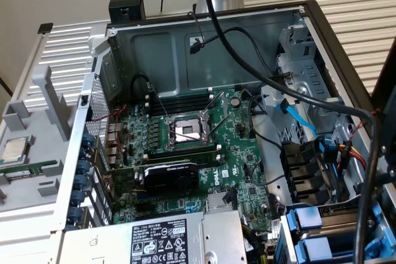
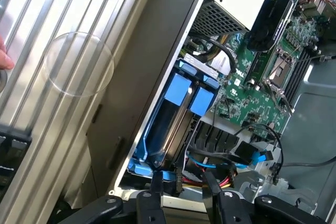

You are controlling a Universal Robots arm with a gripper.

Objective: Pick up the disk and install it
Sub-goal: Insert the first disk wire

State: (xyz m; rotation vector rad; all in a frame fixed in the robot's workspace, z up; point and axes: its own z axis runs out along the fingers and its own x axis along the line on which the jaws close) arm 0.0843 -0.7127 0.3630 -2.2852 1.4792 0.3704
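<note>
Down at the drive-bay corner of the open computer case, the gripper (image 2: 182, 178) is hovering with its two dark fingers (image 2: 156, 184) standing partly apart, clamping nothing between them. Just ahead of the fingertips the disk (image 2: 169, 121) is sitting in the bay in its bright blue carrier, its near end lying right at one fingertip; whether they are touching I cannot tell. A second blue carrier (image 2: 202, 100) is sitting close beside it. Between the fingers and a little further out, red and yellow wires (image 2: 227, 174) and a blue cable (image 2: 210, 162) are trailing across the case floor. Beyond the bay the green motherboard (image 2: 252, 95) is lying flat, with the processor socket (image 2: 281, 69) further off still. Far across the case from the hand, a square silver chip (image 1: 15, 149) and a green memory stick (image 1: 28, 168) are resting on a grey tray (image 1: 37, 199).
</note>
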